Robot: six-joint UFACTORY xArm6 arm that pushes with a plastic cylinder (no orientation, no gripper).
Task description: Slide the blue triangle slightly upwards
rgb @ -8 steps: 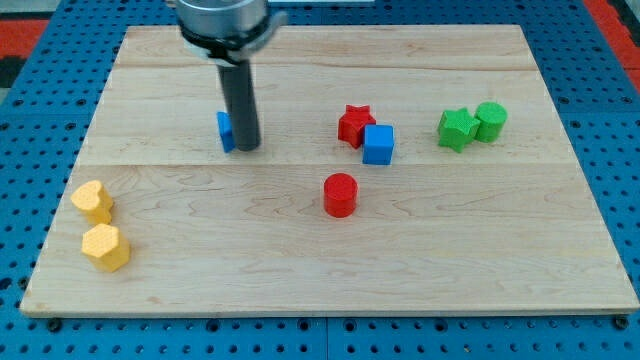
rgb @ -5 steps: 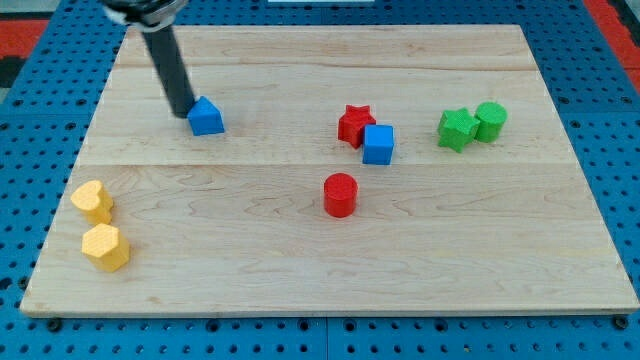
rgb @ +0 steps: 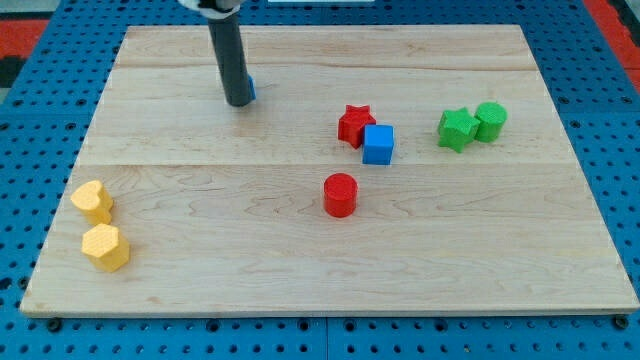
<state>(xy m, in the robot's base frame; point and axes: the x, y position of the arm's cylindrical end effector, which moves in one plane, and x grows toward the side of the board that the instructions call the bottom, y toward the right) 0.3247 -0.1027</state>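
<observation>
The blue triangle sits on the wooden board at the upper left of centre. Only a thin blue sliver of it shows, on the right side of the dark rod; the rest is hidden behind the rod. My tip rests on the board right in front of the triangle, at its lower left, apparently touching it.
A red star touches a blue cube right of centre. A red cylinder stands below them. A green star and a green cylinder sit at the right. Two yellow blocks lie at the lower left.
The rod swung from the triangle's right to its left, then back to its front. The blue triangle moved up the board and a little right, and is mostly hidden again.
</observation>
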